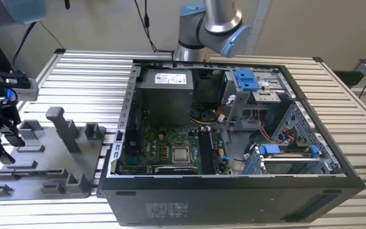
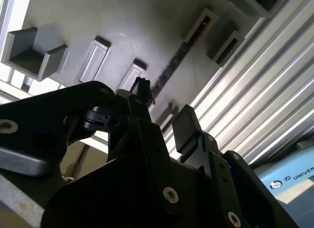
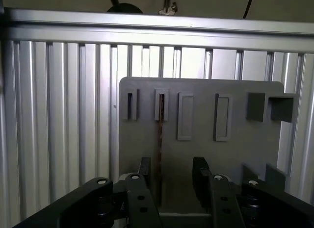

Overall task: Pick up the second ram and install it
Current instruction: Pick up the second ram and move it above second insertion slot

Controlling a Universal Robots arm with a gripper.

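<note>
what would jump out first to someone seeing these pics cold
The open computer case sits mid-frame in the exterior view on the slatted metal table, its motherboard and blue drive brackets exposed. On the exterior view's left lies the grey fixture plate; in the first wrist view the gripper hangs over it, fingers open either side of the second ram standing on edge in a slot.

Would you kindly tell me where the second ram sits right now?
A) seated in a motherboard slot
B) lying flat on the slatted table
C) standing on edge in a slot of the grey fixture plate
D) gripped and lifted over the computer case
C: in the first wrist view the second ram stands on edge in a slot of the grey fixture plate, with the gripper open on either side of it and not clamping it.
</note>
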